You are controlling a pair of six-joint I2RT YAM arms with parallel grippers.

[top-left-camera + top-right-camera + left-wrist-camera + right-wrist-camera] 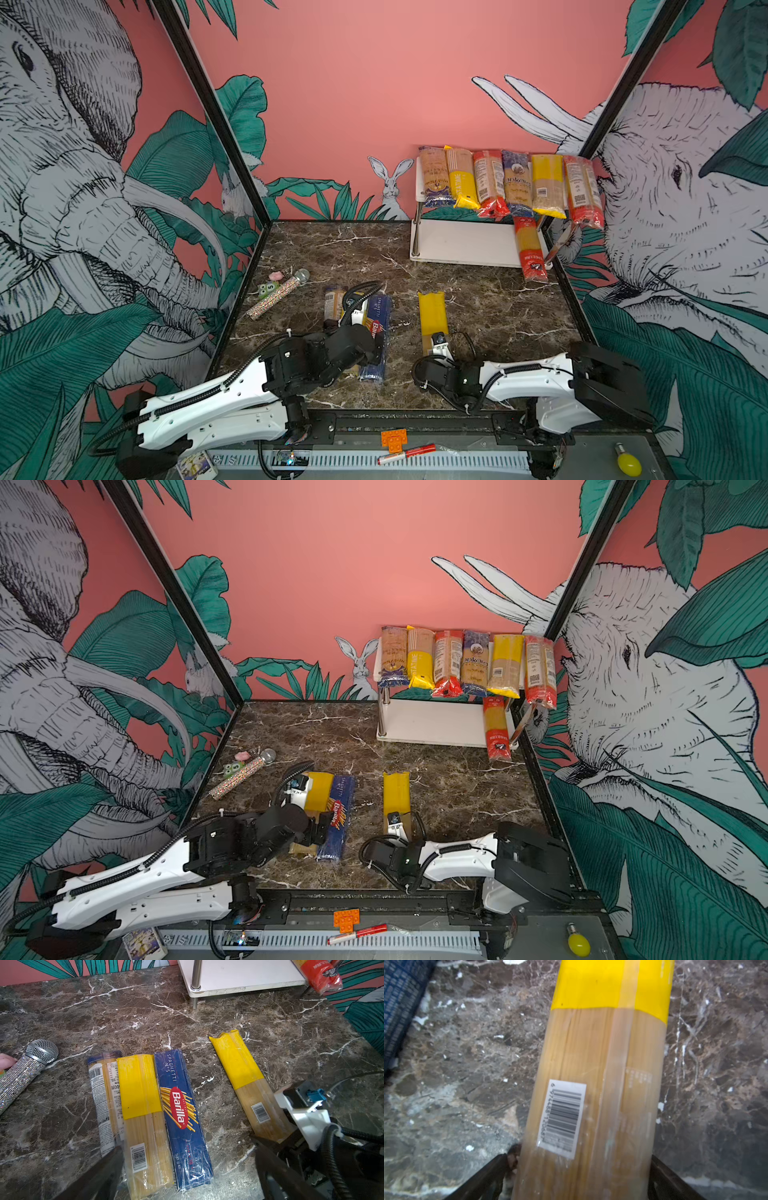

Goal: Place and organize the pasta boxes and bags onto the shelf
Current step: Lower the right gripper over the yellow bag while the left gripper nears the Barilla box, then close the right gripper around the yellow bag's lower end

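The white two-tier shelf (pixel 465 245) stands at the back right. Several pasta bags (pixel 511 183) lie side by side on its top board. A red-ended bag (pixel 530 249) leans off the right end of the lower board. A yellow-ended bag (pixel 602 1053) lies alone mid-table, and my right gripper (pixel 578 1156) is open with a finger on each side of its near end. Further left, a blue-ended bag (pixel 101 1093), another yellow bag (pixel 141 1095) and the dark blue Barilla box (pixel 180 1109) lie together. My left gripper (pixel 186 1142) hangs open over their near ends, holding nothing.
A glittery microphone (pixel 278 299) and small toys (pixel 268 289) lie at the table's left edge. The patterned walls close in on both sides, and the right wall is next to the shelf. On the front rail are an orange brick (pixel 394 439), a marker (pixel 407 454) and a yellow bulb (pixel 628 463).
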